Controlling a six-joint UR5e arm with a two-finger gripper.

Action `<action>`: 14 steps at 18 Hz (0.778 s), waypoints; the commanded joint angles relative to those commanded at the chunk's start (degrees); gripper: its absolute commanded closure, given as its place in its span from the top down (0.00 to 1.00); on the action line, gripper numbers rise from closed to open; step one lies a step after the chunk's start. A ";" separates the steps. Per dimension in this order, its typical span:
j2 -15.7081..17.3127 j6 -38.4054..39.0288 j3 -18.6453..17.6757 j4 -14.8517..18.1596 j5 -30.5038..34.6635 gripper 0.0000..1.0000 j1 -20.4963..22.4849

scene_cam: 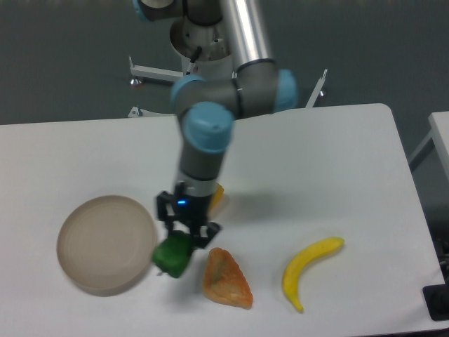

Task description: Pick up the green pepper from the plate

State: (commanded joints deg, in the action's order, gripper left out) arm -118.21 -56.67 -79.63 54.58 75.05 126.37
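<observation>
Gripper [178,247] clamped on green pepper [172,255], lower centre-left of frame, just right of plate [105,253], w/ pastry [226,279] beside.

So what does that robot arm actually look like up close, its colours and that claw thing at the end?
The arm is made of smooth silver-grey metal tubes linked by rounded joints with light blue caps. At its end sits a small black gripper with two short fingers and a tiny blue light glowing on its body. No markings are visible from this camera.
</observation>
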 joint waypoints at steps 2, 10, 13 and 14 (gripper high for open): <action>0.00 -3.70 0.53 1.14 1.58 0.30 2.03; -1.58 -14.26 3.78 3.78 8.09 0.30 6.08; -1.58 -14.53 4.04 3.78 8.09 0.30 6.69; -1.58 -14.44 3.96 3.78 8.09 0.30 6.78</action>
State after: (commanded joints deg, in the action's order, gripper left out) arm -119.79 -71.10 -75.67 58.36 83.14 133.15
